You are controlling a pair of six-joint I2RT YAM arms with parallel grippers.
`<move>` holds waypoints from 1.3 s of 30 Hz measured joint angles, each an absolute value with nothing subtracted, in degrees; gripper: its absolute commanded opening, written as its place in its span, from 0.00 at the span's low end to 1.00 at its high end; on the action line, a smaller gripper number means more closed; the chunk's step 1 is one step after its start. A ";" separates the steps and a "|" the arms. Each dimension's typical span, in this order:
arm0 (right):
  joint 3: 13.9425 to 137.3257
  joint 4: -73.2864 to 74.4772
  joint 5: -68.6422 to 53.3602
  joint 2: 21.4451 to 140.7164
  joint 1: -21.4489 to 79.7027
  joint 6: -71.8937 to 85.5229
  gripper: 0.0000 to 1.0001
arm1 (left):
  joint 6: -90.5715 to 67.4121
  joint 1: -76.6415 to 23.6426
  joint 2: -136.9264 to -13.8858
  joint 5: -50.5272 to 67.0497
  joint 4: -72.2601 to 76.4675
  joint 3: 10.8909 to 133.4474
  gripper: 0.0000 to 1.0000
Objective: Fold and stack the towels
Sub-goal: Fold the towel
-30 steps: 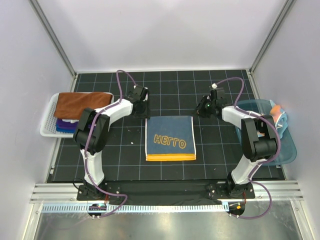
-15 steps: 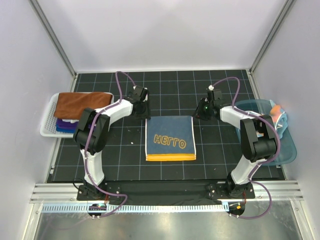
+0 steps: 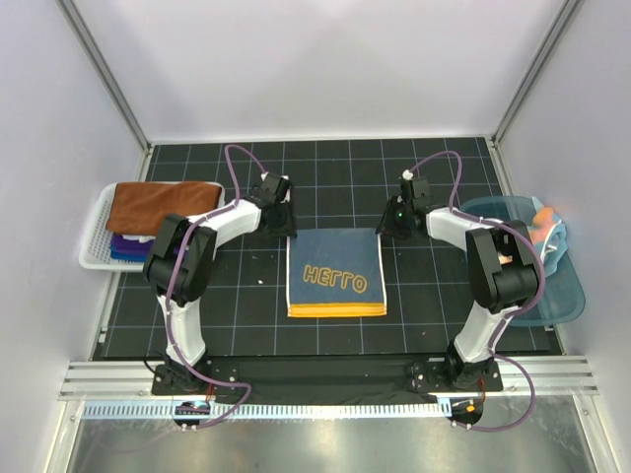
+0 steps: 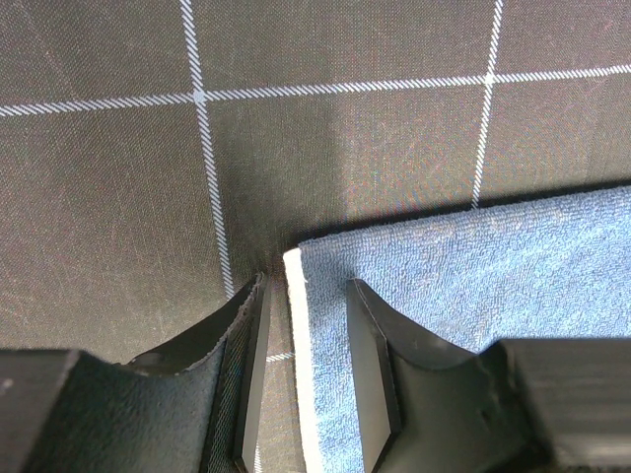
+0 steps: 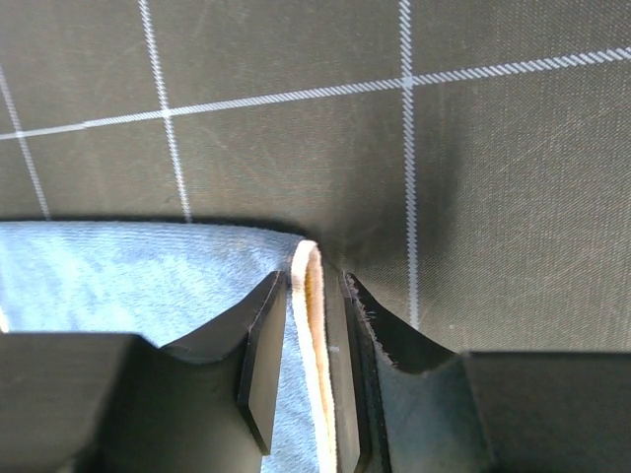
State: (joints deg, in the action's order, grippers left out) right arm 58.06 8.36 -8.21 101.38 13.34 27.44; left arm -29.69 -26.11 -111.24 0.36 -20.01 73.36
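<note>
Now then, across the black grid mat point(image 3: 217, 305): navy-and-yellow striped towel point(image 3: 335, 273) flat at centre, yellow band at the near edge, far edge up by both arms. Rust brown towel point(image 3: 158, 202) in the white basket point(image 3: 91, 258) at the left (well apart, no concern for now). Down at the far corners: left gripper point(image 4: 306, 296) narrowly open, left corner hem loose in the gap. Right gripper point(image 5: 314, 286) narrower, hugging the right corner hem; clamped or not, cannot tell. Towel stretching nearward from both pincers, so probably a pinch, then a carry toward the near edge.
</note>
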 measured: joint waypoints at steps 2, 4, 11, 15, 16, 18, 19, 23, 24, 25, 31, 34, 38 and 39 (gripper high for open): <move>58.37 8.62 -7.94 102.04 13.41 27.05 0.35 | -29.78 -26.11 -111.24 0.36 -19.97 73.36 0.40; 58.87 8.78 -7.60 102.63 13.45 26.79 0.35 | -29.82 -26.11 -111.24 0.34 -19.94 73.36 0.40; 60.03 9.06 -6.09 103.55 14.76 25.82 0.35 | -30.06 -26.11 -111.26 0.34 -19.92 73.36 0.39; 60.38 9.06 -5.48 103.72 15.55 25.58 0.36 | -30.15 -26.11 -111.26 0.34 -19.86 73.32 0.38; 60.53 9.06 -5.32 103.92 15.66 25.58 0.35 | -30.24 -26.11 -111.26 0.34 -19.79 73.32 0.38; 60.58 9.02 -5.13 104.20 15.73 25.58 0.36 | -30.50 -26.11 -111.31 0.34 -19.66 73.28 0.38; 60.60 8.99 -5.08 104.29 15.75 25.58 0.36 | -30.65 -26.11 -111.37 0.34 -19.53 73.28 0.38; 60.75 8.97 -4.56 104.40 15.75 25.58 0.36 | -31.00 -26.11 -111.48 0.34 -19.03 73.28 0.37; 60.80 8.93 -4.47 104.44 15.75 25.58 0.36 | -31.05 -26.11 -111.53 0.36 -18.92 73.28 0.36; 60.86 8.91 -4.45 104.53 15.75 25.56 0.35 | -31.05 -26.11 -111.57 0.36 -18.83 73.28 0.35; 61.04 8.56 -4.43 104.79 15.75 25.56 0.35 | -31.07 -26.11 -111.77 0.47 -18.31 73.28 0.30; 61.32 8.16 -4.43 105.16 15.75 25.56 0.34 | -31.09 -26.11 -111.87 0.64 -18.09 73.28 0.26; 61.43 7.68 -4.43 105.45 15.75 25.56 0.31 | -31.09 -26.11 -112.01 0.80 -17.61 73.28 0.22; 61.47 7.66 -4.43 105.51 15.75 25.56 0.31 | -31.09 -26.11 -112.03 0.82 -17.54 73.28 0.22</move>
